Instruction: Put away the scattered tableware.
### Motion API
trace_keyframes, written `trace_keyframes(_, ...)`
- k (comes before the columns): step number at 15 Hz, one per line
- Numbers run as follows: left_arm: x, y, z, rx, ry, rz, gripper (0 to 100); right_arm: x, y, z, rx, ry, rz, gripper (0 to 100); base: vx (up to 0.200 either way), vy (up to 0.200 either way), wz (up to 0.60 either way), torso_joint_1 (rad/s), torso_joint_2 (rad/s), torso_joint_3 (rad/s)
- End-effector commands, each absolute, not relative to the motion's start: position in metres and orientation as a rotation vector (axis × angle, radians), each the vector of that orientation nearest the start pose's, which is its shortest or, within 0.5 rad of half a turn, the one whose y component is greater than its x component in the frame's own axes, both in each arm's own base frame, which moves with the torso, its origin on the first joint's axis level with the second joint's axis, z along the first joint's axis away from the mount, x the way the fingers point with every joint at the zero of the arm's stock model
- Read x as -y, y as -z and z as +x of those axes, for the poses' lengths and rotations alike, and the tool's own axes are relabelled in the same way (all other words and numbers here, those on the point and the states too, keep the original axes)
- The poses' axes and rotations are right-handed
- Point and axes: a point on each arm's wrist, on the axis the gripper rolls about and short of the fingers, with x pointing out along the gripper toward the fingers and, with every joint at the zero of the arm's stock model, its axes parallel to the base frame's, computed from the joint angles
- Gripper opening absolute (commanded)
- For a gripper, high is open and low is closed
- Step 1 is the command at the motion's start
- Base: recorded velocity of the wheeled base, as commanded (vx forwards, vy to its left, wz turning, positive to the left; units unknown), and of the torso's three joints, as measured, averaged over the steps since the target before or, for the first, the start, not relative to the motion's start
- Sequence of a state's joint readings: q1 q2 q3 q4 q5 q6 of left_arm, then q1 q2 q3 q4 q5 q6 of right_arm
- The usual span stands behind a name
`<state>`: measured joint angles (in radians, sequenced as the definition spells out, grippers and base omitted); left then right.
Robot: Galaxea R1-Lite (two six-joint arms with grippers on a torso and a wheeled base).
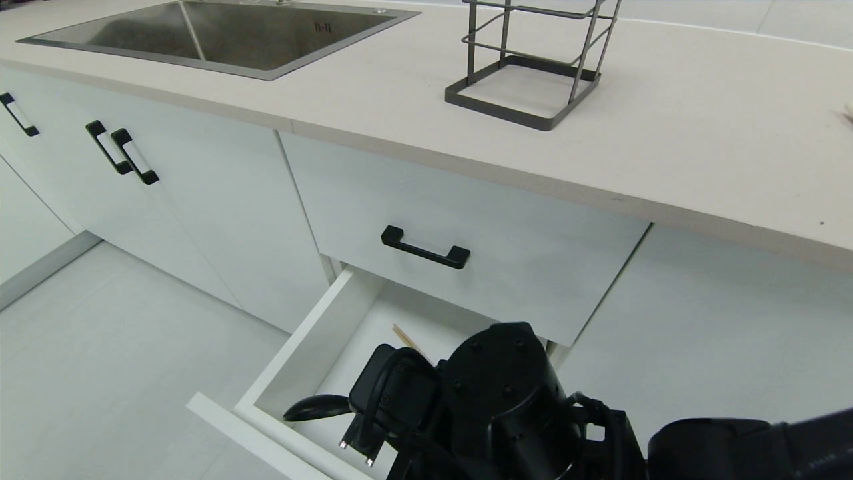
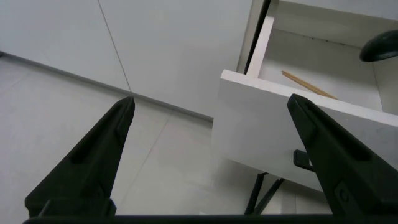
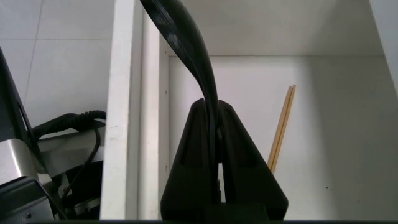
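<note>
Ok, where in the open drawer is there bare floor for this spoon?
Bare floor runs from the chopsticks out to the drawer's left wall and front panel, below the spoon in the right end effector. Tightest at the back, under the upper drawer front.

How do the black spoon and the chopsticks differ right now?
The black spoon is dark, curved and clamped in the right gripper over the open drawer; the chopsticks are pale, straight and lie loose on the drawer floor. Both are slim tableware.
</note>
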<state>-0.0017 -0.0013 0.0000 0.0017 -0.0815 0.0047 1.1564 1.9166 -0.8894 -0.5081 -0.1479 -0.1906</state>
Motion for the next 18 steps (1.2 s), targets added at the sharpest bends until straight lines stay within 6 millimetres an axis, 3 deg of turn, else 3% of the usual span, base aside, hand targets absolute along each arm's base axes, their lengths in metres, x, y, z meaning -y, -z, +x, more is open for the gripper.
trace_keyframes(1, 0.002, -0.075, -0.023, -0.001, 0.083, 0.005, 100, -0.314, -0.121, 0.142, -0.337, -1.026, -0.502, 0, 0.0, 0.0, 0.0, -0.002, 0.04, 0.051)
trace_keyframes(4, 0.002, -0.075, -0.023, -0.001, 0.083, 0.005, 100, -0.313, -0.115, 0.147, -0.356, -1.012, -0.511, 0, 0.0, 0.0, 0.0, 0.0, 0.0, 0.0)
trace_keyframes(7, 0.002, -0.075, -0.023, -0.001, 0.083, 0.005, 100, -0.312, -0.094, 0.146, -0.412, -1.015, -0.567, 0, 0.0, 0.0, 0.0, 0.0, 0.0, 0.0)
trace_keyframes(9, 0.002, -0.075, -0.023, -0.001, 0.083, 0.005, 100, -0.326, -0.096, 0.171, -0.397, -0.893, -0.564, 0, 0.0, 0.0, 0.0, 0.0, 0.0, 0.0)
trace_keyframes(14, 0.002, -0.075, -0.023, -0.001, 0.083, 0.005, 100, -0.349, -0.075, 0.204, -0.39, -0.758, -0.567, 0, 0.0, 0.0, 0.0, 0.0, 0.0, 0.0)
trace_keyframes(18, 0.002, -0.075, -0.023, -0.001, 0.083, 0.005, 100, -0.349, -0.059, 0.209, -0.443, -0.716, -0.554, 0, 0.0, 0.0, 0.0, 0.0, 0.0, 0.0)
